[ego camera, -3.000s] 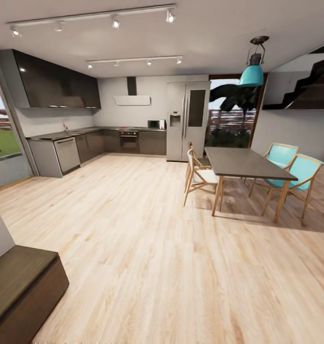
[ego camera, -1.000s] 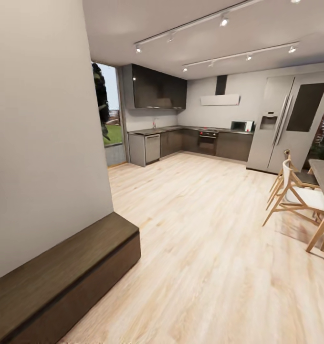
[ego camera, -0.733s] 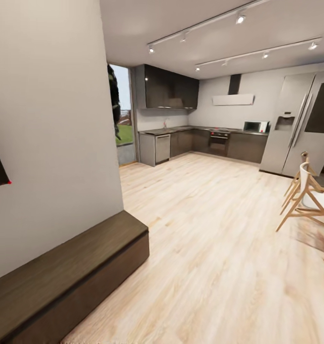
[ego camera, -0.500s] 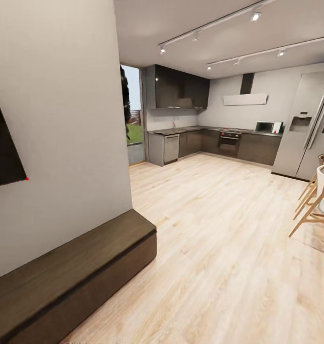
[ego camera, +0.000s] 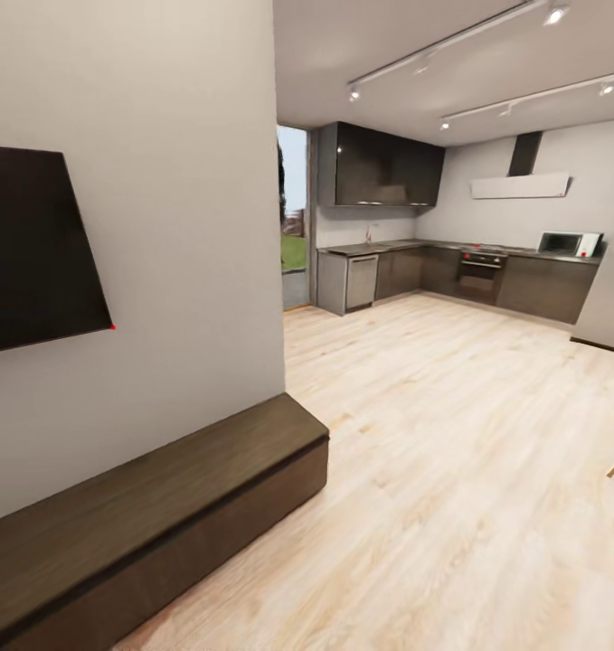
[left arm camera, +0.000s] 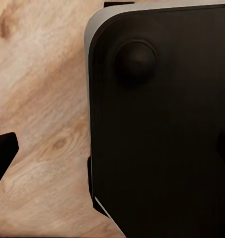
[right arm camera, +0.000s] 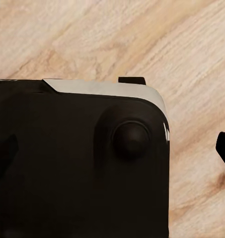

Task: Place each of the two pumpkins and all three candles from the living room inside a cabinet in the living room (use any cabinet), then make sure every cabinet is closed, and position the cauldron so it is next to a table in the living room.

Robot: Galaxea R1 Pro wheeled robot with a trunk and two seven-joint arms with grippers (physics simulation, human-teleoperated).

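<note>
The dark-brown cabinet (ego camera: 153, 515) is seen along the wall, drawers closed. Whether either gripper is spread cannot be told; nothing is seen held.

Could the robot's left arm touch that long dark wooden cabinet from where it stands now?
Probably not yet. The cabinet runs along the wall at the head view's lower left, shut, while the left wrist view looks down at the floor by the robot's base.

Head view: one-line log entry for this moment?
phase: in transit | ahead: cabinet along wall, drawers shut | on wall: dark screen | beyond: kitchen | task items: none seen | grippers: state unclear
</note>
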